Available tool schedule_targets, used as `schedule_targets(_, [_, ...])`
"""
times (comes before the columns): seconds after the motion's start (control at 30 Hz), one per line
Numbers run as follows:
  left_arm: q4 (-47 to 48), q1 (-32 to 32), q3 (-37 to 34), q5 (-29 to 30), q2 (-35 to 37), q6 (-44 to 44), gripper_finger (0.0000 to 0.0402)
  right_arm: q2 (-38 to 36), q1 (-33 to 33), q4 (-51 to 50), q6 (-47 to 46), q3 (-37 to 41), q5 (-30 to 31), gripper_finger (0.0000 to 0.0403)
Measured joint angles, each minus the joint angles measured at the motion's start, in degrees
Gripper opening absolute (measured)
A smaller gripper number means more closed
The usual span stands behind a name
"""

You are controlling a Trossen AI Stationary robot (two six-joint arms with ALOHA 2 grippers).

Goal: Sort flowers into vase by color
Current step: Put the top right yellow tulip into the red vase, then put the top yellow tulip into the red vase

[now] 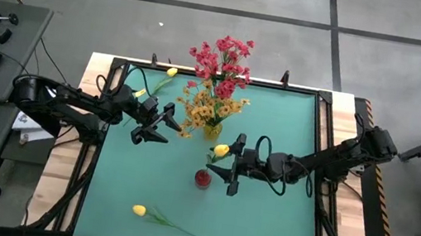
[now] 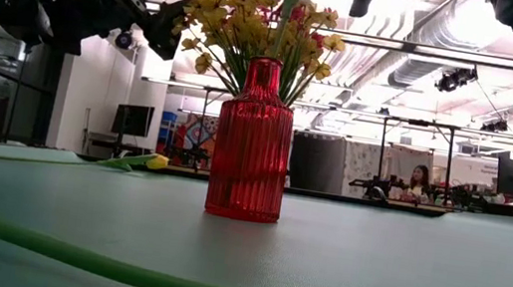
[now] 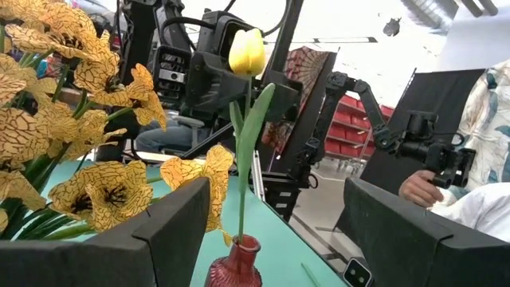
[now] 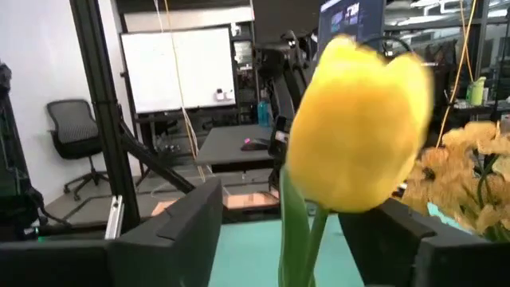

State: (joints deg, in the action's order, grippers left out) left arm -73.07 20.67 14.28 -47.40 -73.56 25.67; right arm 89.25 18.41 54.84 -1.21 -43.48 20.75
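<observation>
A red ribbed vase (image 1: pixel 201 178) (image 2: pixel 251 143) stands mid-table with a yellow tulip (image 1: pixel 221 150) (image 3: pixel 247 52) upright in its neck. My right gripper (image 1: pixel 234 167) (image 4: pixel 279 215) is open at the tulip's height. Its fingers stand on either side of the green stem (image 4: pixel 299 231), just below the blossom (image 4: pixel 358 135), without touching it. Behind, orange-yellow blossoms (image 1: pixel 211 105) and pink-red blossoms (image 1: pixel 224 57) rise from a yellow vase (image 1: pixel 213 131). My left gripper (image 1: pixel 156 125) (image 3: pixel 271 231) is open, left of that bunch, holding nothing.
One yellow tulip (image 1: pixel 138 209) lies near the front edge, its stem (image 2: pixel 118 270) running right. Another (image 1: pixel 171 71) (image 2: pixel 155 162) lies at the far left. A dark frame (image 1: pixel 317 134) rims the green mat. A person's hand (image 3: pixel 418 187) shows beyond the table.
</observation>
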Motion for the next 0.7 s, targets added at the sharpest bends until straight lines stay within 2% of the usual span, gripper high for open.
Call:
schedule_targets(0.17, [0.01, 0.0, 0.0, 0.0, -0.02, 0.02, 0.0278, -0.65, 0.24, -5.66, -0.29, 0.0, 1.44, 0.0246])
schedule_targets(0.3, [0.16, -0.01, 0.02, 0.0, -0.02, 0.07, 0.0278, -2.23, 0.24, -10.22, -0.31, 0.0, 4.61, 0.0248])
schedule_targets(0.47, [0.9, 0.0, 0.0, 0.0, -0.02, 0.07, 0.0278, -4.87, 0.64, -16.6, -0.58, 0.0, 5.12, 0.0248])
schedule_targets(0.7, [1.37, -0.01, 0.01, 0.04, -0.02, -0.74, 0.0278, -10.35, 1.91, -31.04, -7.95, 0.0, 5.12, 0.0248])
